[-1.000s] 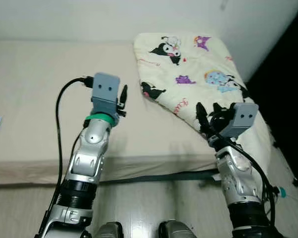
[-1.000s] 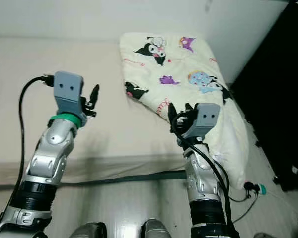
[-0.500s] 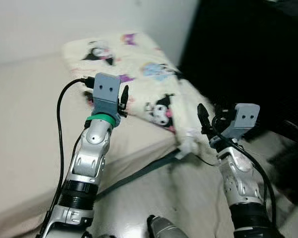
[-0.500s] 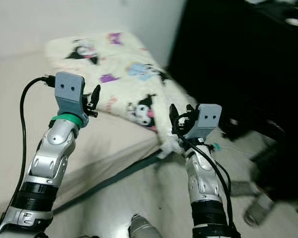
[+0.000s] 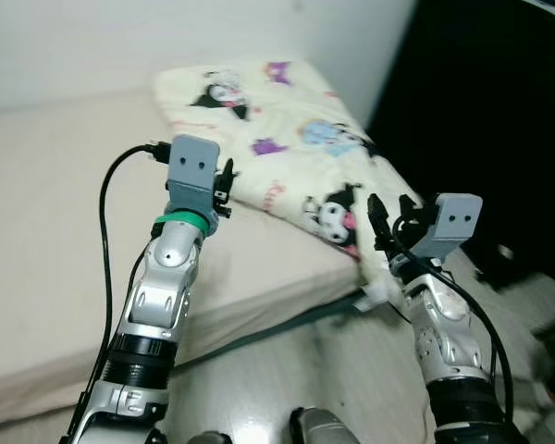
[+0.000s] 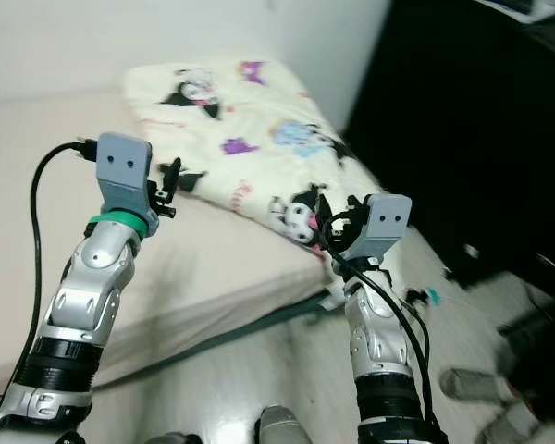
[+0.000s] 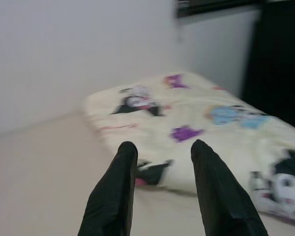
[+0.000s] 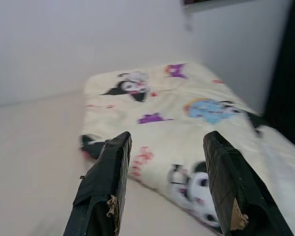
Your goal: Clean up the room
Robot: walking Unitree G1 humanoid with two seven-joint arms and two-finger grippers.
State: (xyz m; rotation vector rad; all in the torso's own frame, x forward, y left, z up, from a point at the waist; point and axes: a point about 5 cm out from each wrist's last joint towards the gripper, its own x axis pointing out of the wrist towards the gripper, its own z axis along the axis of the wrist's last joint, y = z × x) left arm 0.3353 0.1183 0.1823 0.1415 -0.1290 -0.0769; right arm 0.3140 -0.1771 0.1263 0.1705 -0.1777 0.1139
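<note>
my left gripper (image 7: 160, 184) and right gripper (image 8: 169, 184) are both spread and empty (nothing gripped), so the cartoon blanket (image 5: 296, 153), lying on the bed (image 5: 65, 231), seems still untidied.

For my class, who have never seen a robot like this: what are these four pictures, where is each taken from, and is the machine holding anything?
This is a walking humanoid robot with two silver arms. The two wide pictures come from the twin cameras in its head, looking down at a bed. A cream blanket printed with cartoon characters lies folded on it, one end hanging over the bed's edge. The other two pictures come from cameras on the wrists, looking along each gripper's two black fingers. The left gripper and the right gripper are both raised in front of the blanket, fingers apart, holding nothing. A dark strap runs along the mattress side.
</note>
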